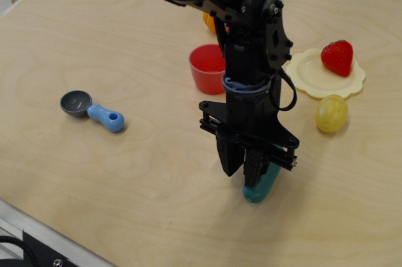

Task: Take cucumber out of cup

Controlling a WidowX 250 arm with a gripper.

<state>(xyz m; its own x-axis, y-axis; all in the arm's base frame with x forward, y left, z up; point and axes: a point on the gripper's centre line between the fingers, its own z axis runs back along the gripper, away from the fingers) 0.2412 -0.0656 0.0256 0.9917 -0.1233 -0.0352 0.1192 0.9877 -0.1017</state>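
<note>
The teal-green cucumber lies tilted on the wooden table, its lower end touching the surface, just below and to the right of my fingertips. My black gripper points straight down over it, low above the table. The jaws are slightly apart and no longer clamp the cucumber; its upper end is hidden behind the right finger. The red cup stands upright behind my arm, with its right side and handle hidden. It is well apart from the cucumber.
A grey scoop with a blue handle lies at the left. A yellow lemon toy sits to the right, and a cream scalloped plate holds a strawberry. An orange pumpkin is mostly hidden behind my arm.
</note>
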